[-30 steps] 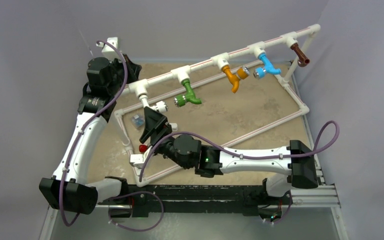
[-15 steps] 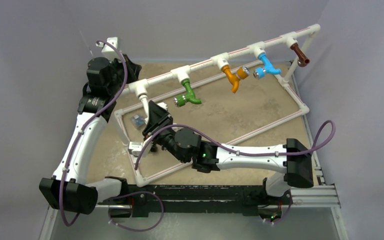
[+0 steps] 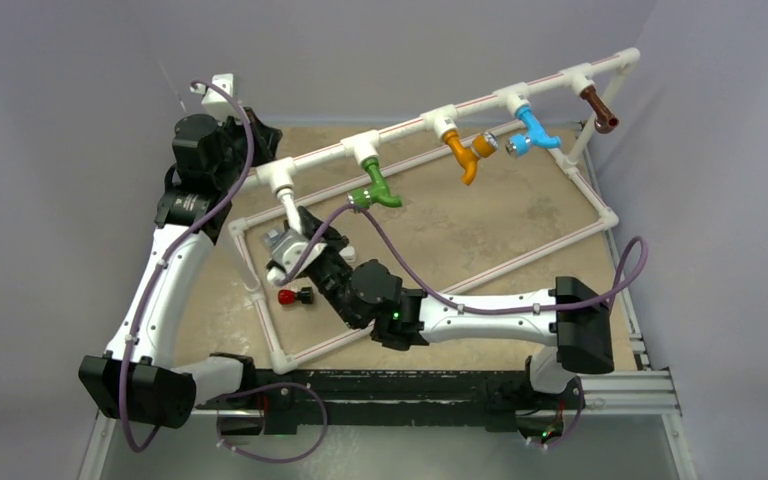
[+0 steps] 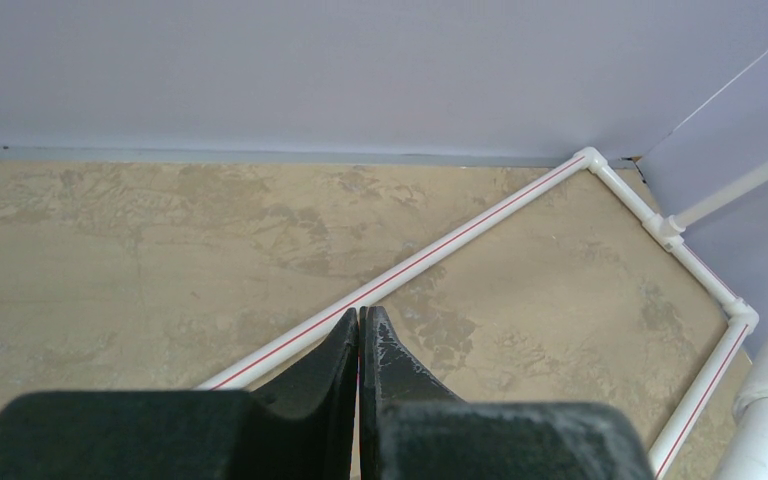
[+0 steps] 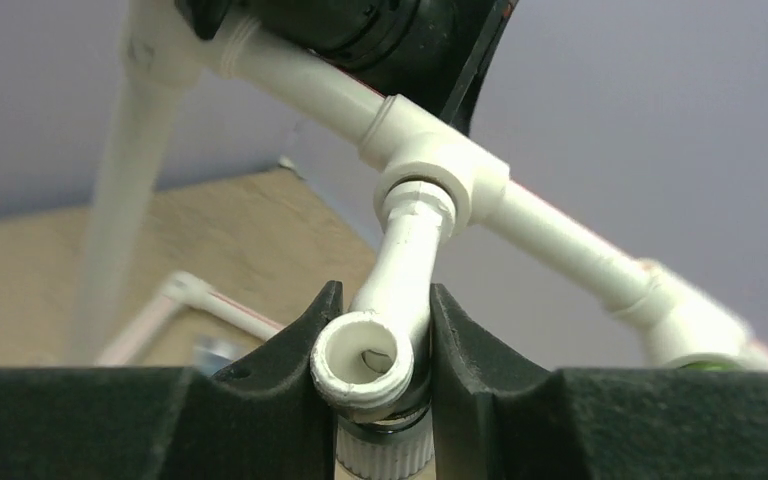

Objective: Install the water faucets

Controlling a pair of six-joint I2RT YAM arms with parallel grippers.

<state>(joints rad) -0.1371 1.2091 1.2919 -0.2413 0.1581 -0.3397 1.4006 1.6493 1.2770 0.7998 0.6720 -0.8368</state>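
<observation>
Nearest me, the right fingers (image 5: 285,370) are clamped either side of the white faucet (image 5: 405,250), likely to twist it home in its tee fitting (image 5: 440,165) above. Farther back, the left fingers (image 4: 345,350) are pressed together on nothing. Beyond, the green faucet (image 3: 378,192) and three more hang from the same pipe (image 3: 400,128).

High rear overview, two close wrist views

Five water faucets in all, one white faucet (image 5: 407,255) inside the right gripper (image 5: 380,297) and beyond it one each green (image 3: 376,193), orange (image 3: 463,156), blue (image 3: 536,130), brown (image 3: 600,110), plus one red-and-black piece (image 3: 295,297) near that gripper.
</observation>
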